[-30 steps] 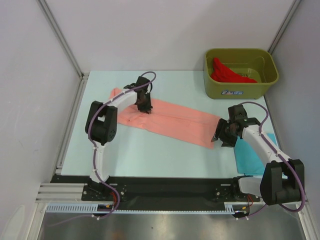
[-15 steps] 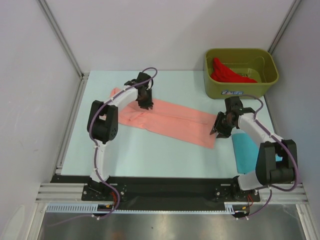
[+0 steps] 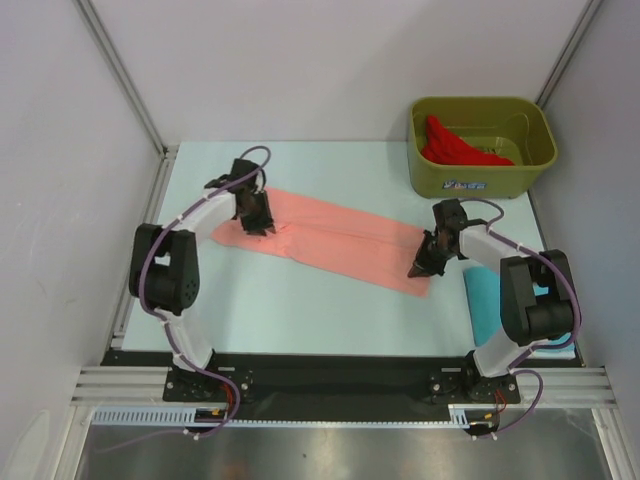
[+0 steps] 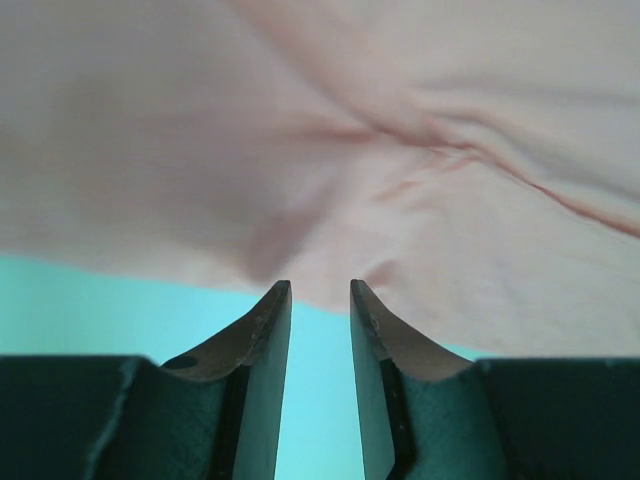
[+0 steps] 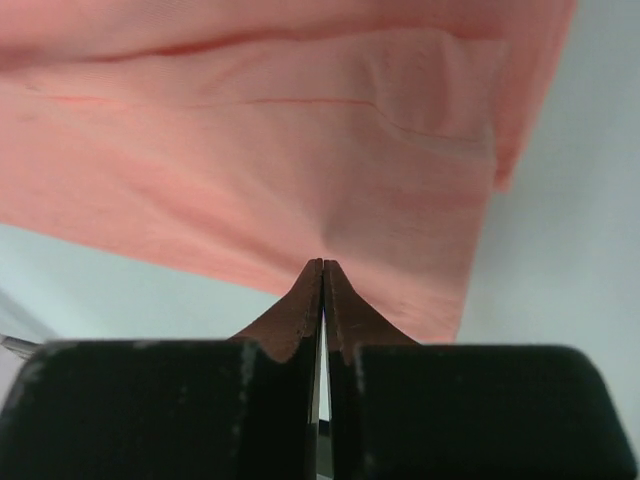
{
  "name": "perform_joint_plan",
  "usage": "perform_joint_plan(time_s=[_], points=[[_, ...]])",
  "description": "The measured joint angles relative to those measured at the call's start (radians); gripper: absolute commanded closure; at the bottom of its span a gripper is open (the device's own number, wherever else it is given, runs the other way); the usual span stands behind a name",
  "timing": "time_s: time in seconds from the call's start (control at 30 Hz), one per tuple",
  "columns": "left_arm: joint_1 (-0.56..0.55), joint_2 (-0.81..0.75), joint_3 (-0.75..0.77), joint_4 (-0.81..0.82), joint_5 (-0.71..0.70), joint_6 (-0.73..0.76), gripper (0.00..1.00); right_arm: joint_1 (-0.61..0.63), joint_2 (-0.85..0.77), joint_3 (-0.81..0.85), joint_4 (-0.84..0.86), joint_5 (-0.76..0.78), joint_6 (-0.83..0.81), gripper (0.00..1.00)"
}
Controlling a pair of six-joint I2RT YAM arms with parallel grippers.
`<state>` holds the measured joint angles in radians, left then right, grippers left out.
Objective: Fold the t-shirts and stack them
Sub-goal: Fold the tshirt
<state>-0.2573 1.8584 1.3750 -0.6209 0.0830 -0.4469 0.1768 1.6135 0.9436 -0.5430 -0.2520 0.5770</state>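
Note:
A salmon-pink t-shirt (image 3: pixel 340 245) lies flat in a long slanted strip across the table. My left gripper (image 3: pixel 260 228) is over its left end and stands open. In the left wrist view the gripper (image 4: pixel 320 290) has its tips at the shirt's (image 4: pixel 400 150) near edge, with only table between them. My right gripper (image 3: pixel 420 270) is at the shirt's right end. In the right wrist view it (image 5: pixel 322 264) is shut over the pink fabric (image 5: pixel 250 150), with nothing between its tips. A turquoise-blue t-shirt (image 3: pixel 488 300) lies at the right, partly under the right arm. A red t-shirt (image 3: pixel 450 148) sits in the tub.
The olive-green tub (image 3: pixel 480 184) stands at the back right corner. Pale walls with metal posts close in the table on the left, back and right. The arm bases sit on the black rail at the near edge.
My left gripper moved left along the pink shirt to its near edge and opened. My right gripper slid left onto the shirt's right end and closed over the fabric.

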Motion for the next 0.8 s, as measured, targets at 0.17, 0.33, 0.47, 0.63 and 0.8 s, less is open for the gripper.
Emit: perform_joint_plan(time_s=[0.17, 0.33, 0.47, 0.63, 0.8], points=[[0.212, -0.124, -0.122, 0.018, 0.000, -0.047, 0.55, -0.003, -0.007, -0.098, 0.035, -0.005, -0.014, 0.88], [0.425, -0.204, -0.176, 0.056, 0.026, -0.090, 0.63, 0.002, -0.027, -0.118, 0.063, -0.006, -0.038, 0.85], [0.464, -0.156, -0.162, 0.091, 0.081, -0.097, 0.73, 0.015, -0.039, -0.116, 0.056, 0.010, -0.064, 0.83], [0.454, -0.024, -0.094, 0.146, 0.137, -0.095, 0.74, 0.041, -0.039, -0.051, -0.035, 0.034, -0.093, 0.80], [0.459, 0.076, -0.055, 0.165, 0.128, -0.098, 0.76, 0.063, -0.039, 0.030, -0.050, 0.036, -0.098, 0.79]])
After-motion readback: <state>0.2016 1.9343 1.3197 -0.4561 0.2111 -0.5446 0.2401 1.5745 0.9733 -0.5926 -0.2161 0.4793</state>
